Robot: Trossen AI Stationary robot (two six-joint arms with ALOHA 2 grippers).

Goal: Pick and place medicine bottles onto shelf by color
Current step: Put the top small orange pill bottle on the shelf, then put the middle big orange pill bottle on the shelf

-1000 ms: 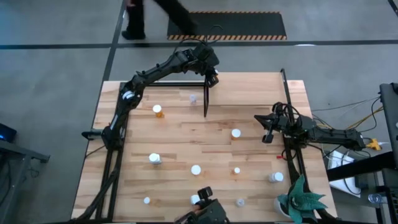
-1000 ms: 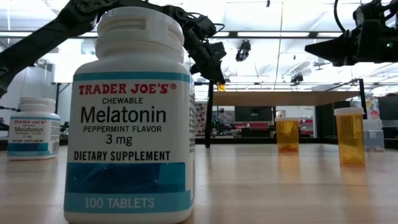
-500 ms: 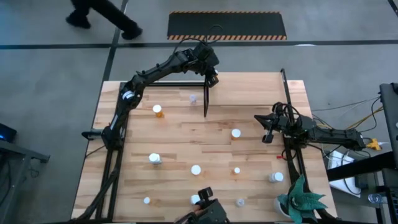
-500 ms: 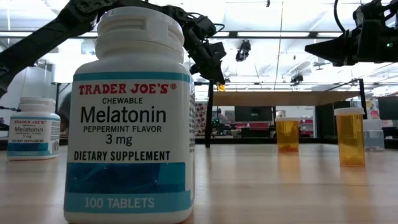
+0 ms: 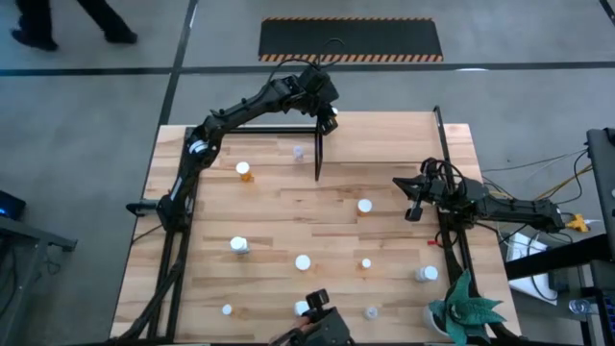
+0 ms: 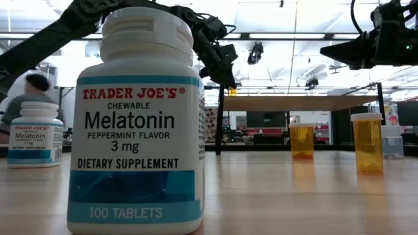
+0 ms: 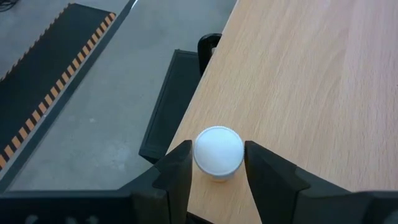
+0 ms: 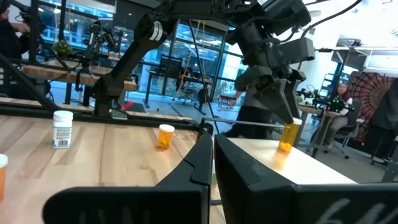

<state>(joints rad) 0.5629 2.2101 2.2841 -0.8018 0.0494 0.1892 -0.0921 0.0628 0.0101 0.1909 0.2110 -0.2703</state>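
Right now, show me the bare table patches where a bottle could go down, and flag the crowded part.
Open wood lies on the table between the shelf post and the right gripper, and between the orange bottle and the white-capped bottle. The near strip is crowded with small bottles around one. The left gripper straddles a bottle at the shelf's edge.

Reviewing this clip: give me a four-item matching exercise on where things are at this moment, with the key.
Things:
1. left end effector
2. right end effector
3. Melatonin bottle
4. orange bottle

Places:
A. raised above the table's right side, idle
B. standing on the table's left part, untouched
C. at a white-capped bottle on the shelf's edge
D. closest to the low camera

Pairs: 1-C, 2-A, 3-D, 4-B
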